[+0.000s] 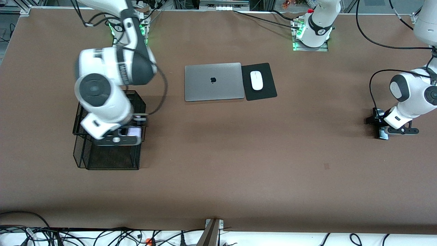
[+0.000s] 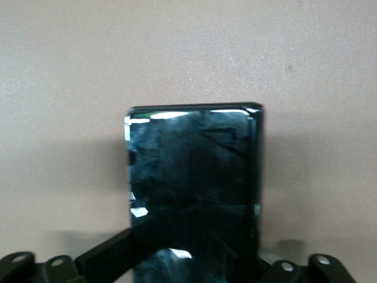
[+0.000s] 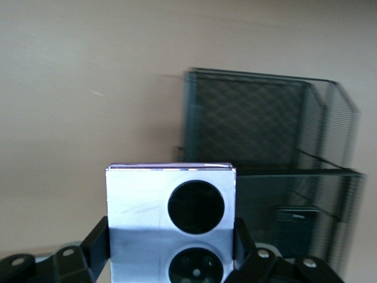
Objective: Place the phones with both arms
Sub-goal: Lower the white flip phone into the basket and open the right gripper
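- Standing toward the right arm's end of the surface (image 1: 218,177), a black wire-mesh organizer (image 1: 106,157) has a taller rear section and a lower front tray; what lies inside cannot be made out, since the right arm covers much of it.
- The right gripper (image 1: 131,133) hangs over the organizer, its fingers (image 3: 100,242) pressed on the side edges of a squarish lilac-white phone (image 3: 171,218) whose face shows two black circles; in the right wrist view the mesh walls rise just past the phone's free edge.
- The left gripper (image 1: 382,131) sits low at the left arm's end of the surface, jaws partly closed around a longer black slab phone (image 2: 194,188); whether the fingers actually press its sides cannot be told. The slab lies flat on the surface.
- A closed silver laptop (image 1: 213,82) and a white mouse (image 1: 256,80) on a black pad (image 1: 259,94) lie side by side near the middle, nearer the bases.
- Wide bare brown surface stretches between the two grippers and toward the front camera's edge.
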{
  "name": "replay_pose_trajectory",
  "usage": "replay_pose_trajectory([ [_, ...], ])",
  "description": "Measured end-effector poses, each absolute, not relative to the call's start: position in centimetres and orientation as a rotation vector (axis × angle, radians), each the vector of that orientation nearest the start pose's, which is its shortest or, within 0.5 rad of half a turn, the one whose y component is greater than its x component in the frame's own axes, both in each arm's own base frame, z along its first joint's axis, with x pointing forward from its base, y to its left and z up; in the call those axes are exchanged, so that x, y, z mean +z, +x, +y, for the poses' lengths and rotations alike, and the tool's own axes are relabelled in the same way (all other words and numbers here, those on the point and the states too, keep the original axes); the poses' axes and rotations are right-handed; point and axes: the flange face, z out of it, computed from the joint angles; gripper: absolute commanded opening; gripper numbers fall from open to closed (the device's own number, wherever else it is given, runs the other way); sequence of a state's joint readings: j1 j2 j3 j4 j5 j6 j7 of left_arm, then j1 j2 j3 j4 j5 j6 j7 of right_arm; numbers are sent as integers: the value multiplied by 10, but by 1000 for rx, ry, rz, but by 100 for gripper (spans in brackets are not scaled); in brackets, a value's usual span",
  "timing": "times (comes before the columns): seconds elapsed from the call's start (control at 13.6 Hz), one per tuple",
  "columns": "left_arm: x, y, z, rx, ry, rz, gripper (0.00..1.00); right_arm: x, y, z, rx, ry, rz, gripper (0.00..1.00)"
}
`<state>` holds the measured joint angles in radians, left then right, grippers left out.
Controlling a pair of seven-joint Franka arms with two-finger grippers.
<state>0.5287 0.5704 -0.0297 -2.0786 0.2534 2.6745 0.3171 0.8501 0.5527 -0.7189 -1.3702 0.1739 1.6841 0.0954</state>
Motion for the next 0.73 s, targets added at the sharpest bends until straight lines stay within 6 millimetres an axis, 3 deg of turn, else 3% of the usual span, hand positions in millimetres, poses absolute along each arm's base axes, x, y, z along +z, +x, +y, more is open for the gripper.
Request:
replay_pose_trajectory([
  [0.22,155,517,274,23,-3035,53,16,421,633,119,222,-3287,-84,0],
  [0.37,161,519,276,18,-3030,51,32,386,609,85,227,-3238,-42,0],
  [0.44,162,519,275,16,-3030,53,0,369,595,75,225,-3219,-28,0],
  [0.73,162,520,275,15,-3031,55,0,321,557,70,252,-3188,-28,0],
])
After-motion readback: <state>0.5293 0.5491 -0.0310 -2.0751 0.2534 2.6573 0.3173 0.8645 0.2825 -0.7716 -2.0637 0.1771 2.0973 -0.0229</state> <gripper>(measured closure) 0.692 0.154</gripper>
